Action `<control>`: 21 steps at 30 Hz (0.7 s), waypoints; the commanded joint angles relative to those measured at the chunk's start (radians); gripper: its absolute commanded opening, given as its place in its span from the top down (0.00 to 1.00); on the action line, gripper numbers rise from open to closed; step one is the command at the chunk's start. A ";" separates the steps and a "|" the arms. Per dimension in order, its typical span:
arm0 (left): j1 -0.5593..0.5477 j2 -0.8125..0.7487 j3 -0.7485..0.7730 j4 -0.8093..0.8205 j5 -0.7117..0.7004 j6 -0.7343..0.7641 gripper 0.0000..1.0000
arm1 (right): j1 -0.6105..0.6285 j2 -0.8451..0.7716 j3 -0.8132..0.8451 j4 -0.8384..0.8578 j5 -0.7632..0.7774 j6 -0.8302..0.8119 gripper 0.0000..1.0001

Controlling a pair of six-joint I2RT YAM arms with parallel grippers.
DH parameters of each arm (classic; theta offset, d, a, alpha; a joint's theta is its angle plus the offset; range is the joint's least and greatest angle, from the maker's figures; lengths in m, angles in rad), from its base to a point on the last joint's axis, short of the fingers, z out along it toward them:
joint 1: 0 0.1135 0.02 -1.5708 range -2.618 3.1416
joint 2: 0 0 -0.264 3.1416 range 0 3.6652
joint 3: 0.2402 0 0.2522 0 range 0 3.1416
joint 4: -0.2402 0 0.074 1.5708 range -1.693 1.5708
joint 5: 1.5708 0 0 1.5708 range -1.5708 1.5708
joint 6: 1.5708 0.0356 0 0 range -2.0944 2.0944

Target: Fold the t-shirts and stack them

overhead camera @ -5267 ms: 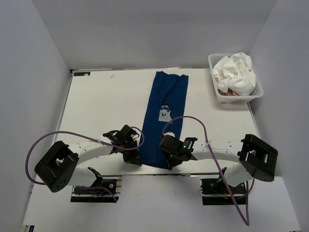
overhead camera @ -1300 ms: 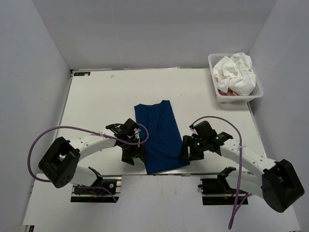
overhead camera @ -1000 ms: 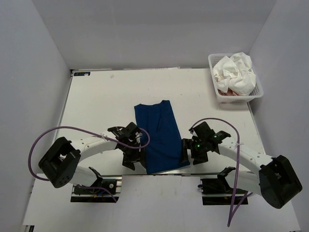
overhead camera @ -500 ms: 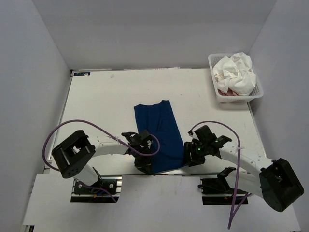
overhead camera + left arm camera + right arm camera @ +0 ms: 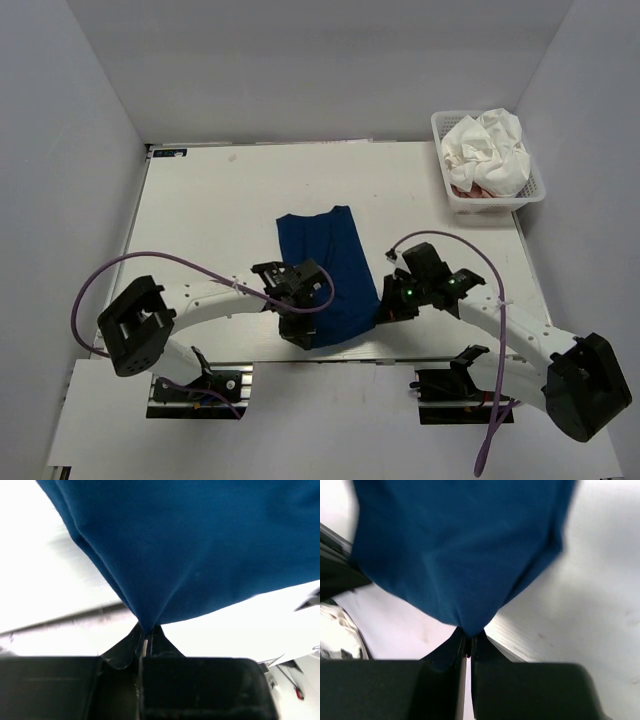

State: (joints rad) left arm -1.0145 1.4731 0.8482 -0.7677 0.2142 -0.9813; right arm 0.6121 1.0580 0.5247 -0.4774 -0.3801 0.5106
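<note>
I see my left gripper [image 5: 298, 332] pinching the near left corner of the navy t-shirt [image 5: 325, 265]; my right gripper [image 5: 385, 308] clamps its near right corner (cloth tents at both tips); the folded shirt lies centrally on the table [image 5: 200, 220].

Counted 3 t-shirts: navy t-shirt [image 5: 325, 270], white t-shirt [image 5: 490, 145], pink t-shirt [image 5: 467, 190]. Basket [image 5: 495, 205], qty 1. Grippers, qty 2: left gripper [image 5: 298, 333], right gripper [image 5: 384, 308].

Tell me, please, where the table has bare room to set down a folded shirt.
The table is bare left of the navy shirt, along the far edge behind it, and between it and the basket. The near edge is crowded: the left gripper and right gripper pinch the shirt's near corners there.
</note>
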 commanded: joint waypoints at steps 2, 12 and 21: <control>0.017 -0.073 0.141 -0.163 -0.100 0.013 1.00 | 0.000 -0.020 0.177 -0.024 0.050 -0.032 1.00; 0.089 -0.031 0.442 -0.354 -0.472 -0.014 1.00 | -0.006 0.108 0.481 -0.020 0.170 -0.052 1.00; 0.237 0.084 0.604 -0.335 -0.578 -0.014 1.00 | -0.031 0.226 0.590 0.111 0.245 0.003 1.00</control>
State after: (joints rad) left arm -0.8120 1.5597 1.3895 -1.0985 -0.2737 -0.9859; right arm 0.5964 1.2541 1.0542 -0.4534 -0.1741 0.4976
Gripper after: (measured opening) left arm 0.104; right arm 0.036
